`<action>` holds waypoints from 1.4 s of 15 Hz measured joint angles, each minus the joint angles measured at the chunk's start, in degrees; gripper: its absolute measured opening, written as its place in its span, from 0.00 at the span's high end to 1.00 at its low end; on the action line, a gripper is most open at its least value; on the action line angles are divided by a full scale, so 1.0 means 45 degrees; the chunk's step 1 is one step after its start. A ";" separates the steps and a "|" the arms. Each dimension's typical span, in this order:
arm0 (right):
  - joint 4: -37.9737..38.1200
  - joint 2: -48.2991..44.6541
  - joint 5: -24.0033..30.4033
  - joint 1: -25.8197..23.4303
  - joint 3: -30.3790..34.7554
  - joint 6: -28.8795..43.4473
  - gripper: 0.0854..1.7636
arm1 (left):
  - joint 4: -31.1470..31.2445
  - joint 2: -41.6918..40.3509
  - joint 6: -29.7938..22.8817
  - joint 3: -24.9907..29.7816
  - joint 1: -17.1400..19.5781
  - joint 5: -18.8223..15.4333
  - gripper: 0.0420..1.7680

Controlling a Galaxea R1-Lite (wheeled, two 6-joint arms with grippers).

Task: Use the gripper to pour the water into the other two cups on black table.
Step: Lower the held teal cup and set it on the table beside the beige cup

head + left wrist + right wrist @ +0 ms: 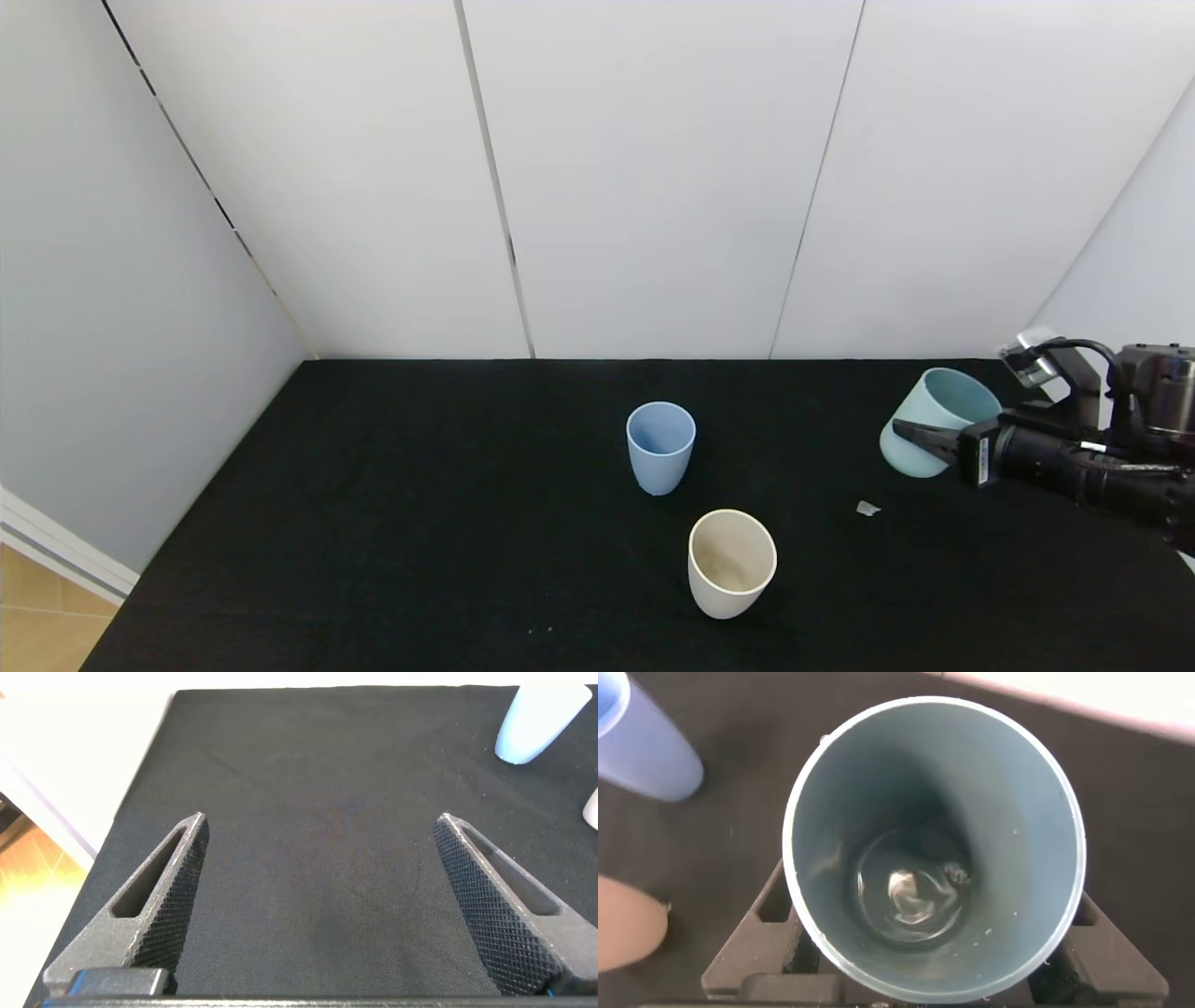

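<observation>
My right gripper [920, 439] is shut on the teal-green cup [934, 420] at the right of the black table [420, 513], holding it tilted. In the right wrist view the teal cup [934, 849] fills the frame between the fingers [752, 943], with a little water at its bottom. The light blue cup [661, 446] stands upright mid-table, and the cream-white cup [731, 563] stands nearer me; both are apart from the gripper. The light blue cup also shows in the right wrist view [645, 747] and the left wrist view [533, 719]. My left gripper [322, 826] is open and empty over bare table.
A small pale scrap [867, 509] lies on the table between the cream-white cup and the right gripper. White wall panels [653, 187] close the back and left sides. The table's left edge [140, 784] drops to a wood floor.
</observation>
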 joint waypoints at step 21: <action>-0.1224 0.2739 -0.0718 0.0964 0.0344 -0.0141 0.34 | -0.0005 0.0000 0.0005 0.0000 0.0000 -0.0005 0.03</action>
